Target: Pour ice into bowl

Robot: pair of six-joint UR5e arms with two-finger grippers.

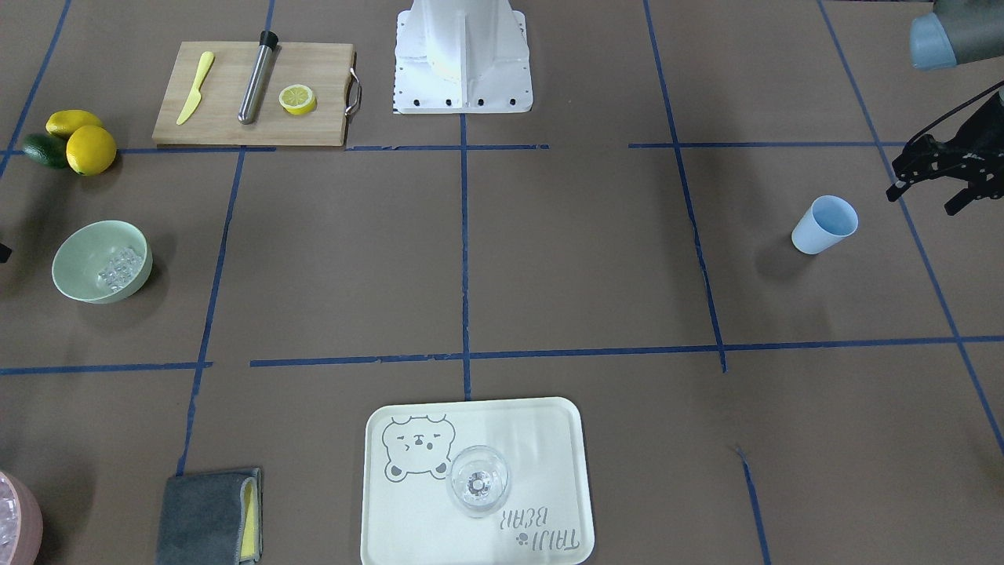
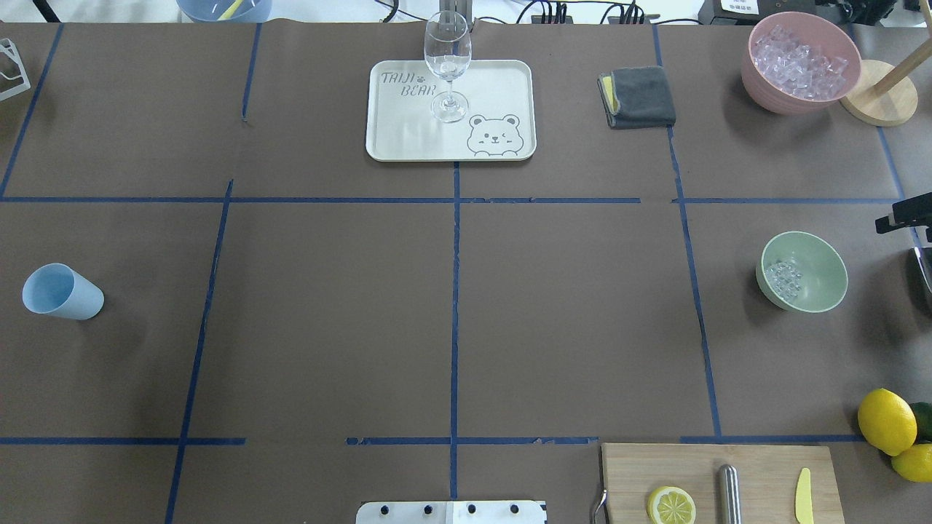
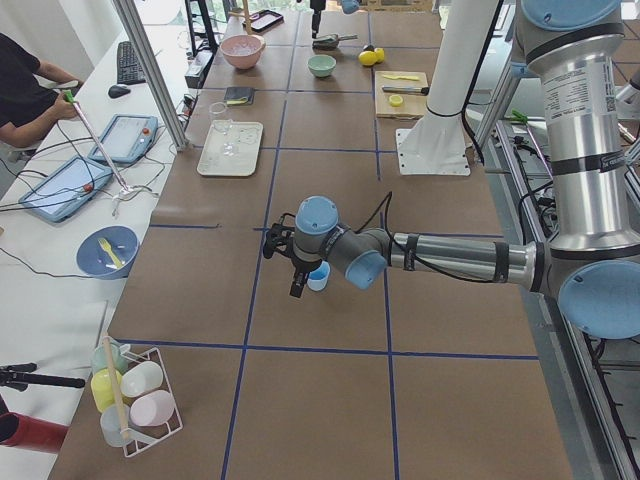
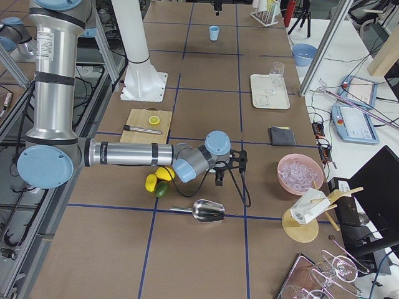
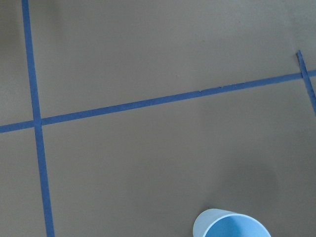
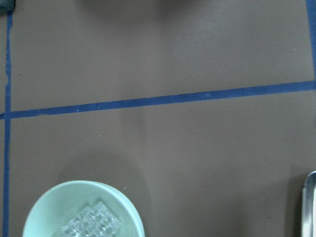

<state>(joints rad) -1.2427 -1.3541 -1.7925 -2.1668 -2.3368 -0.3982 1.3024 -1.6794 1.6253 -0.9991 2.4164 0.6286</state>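
The mint-green bowl (image 1: 78, 271) stands upright on the table's right side and holds a small heap of clear ice (image 1: 121, 267). It also shows in the overhead view (image 2: 819, 266) with the ice (image 2: 785, 279), and in the right wrist view (image 6: 54, 207). My right gripper (image 2: 901, 217) hangs just past the bowl's outer side; its fingers stand apart and hold nothing (image 4: 229, 179). My left gripper (image 1: 924, 202) is open and empty, a little beyond the blue cup (image 1: 823, 224).
A metal scoop (image 4: 207, 212) lies on the table near the right gripper. A pink bowl (image 2: 761, 80) full of ice stands at the far right. A tray (image 2: 408, 138) with a wine glass (image 2: 447, 62), a grey cloth (image 2: 641, 96), a cutting board (image 2: 757, 466) and lemons (image 2: 886, 421) lie around.
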